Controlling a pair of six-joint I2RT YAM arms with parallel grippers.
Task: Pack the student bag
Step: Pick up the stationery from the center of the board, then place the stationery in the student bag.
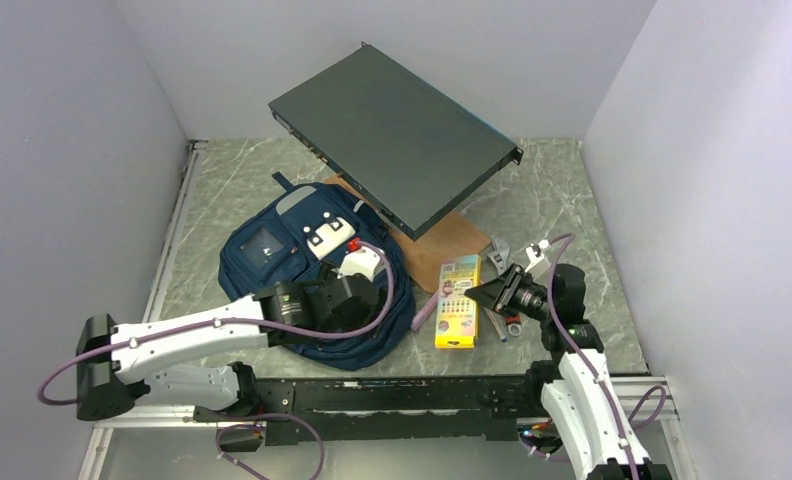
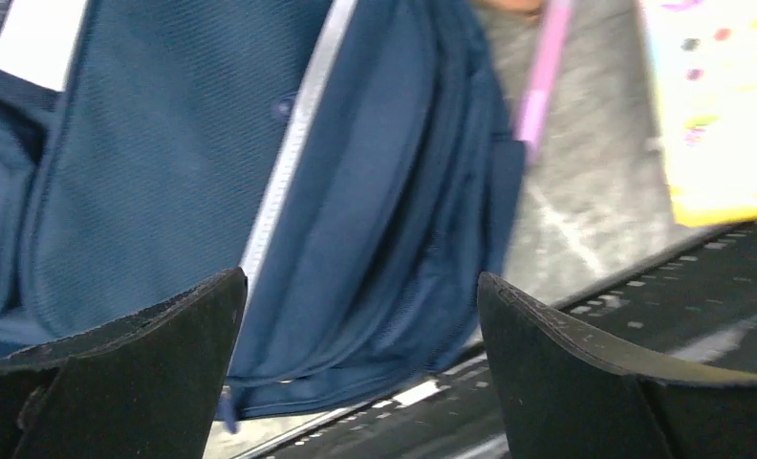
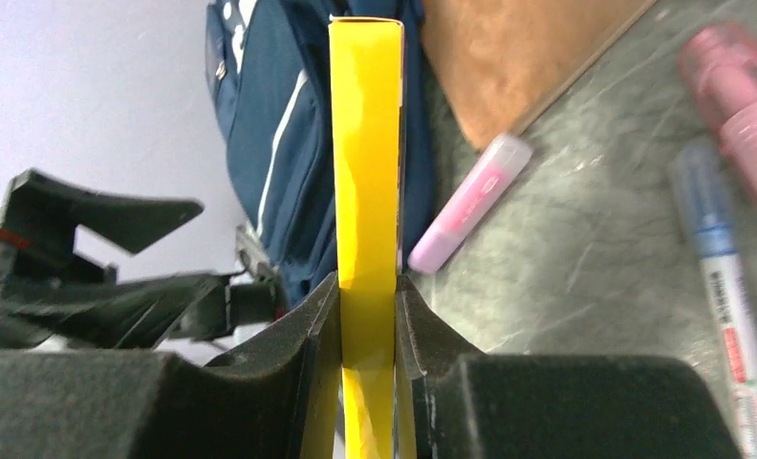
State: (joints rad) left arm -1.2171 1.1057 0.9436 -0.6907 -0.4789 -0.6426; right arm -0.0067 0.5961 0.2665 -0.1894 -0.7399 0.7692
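From above, we see the navy blue fabric backpack lying flat on the grey marbled table top, left of centre. Its far edge is just beside a brown wooden board. A dark grey flat metal case stands tilted over that board.

The left gripper hovers over the backpack's near right part. Only its wrist view shows the state: the left gripper is released, with its black fingers spread wide over the bag's blue cloth and a light grey stripe.

The right gripper meets the right side of a yellow cardboard box with coloured dots printed on its face. The box lies right of the backpack, with a pink highlighter between them.

The right wrist view settles the grip: the right gripper is clenched on the box's thin yellow edge, one pad on each side. It also shows a blue-and-white marker on the table, which the overhead view barely resolves. We cannot tell whether the box is lifted.
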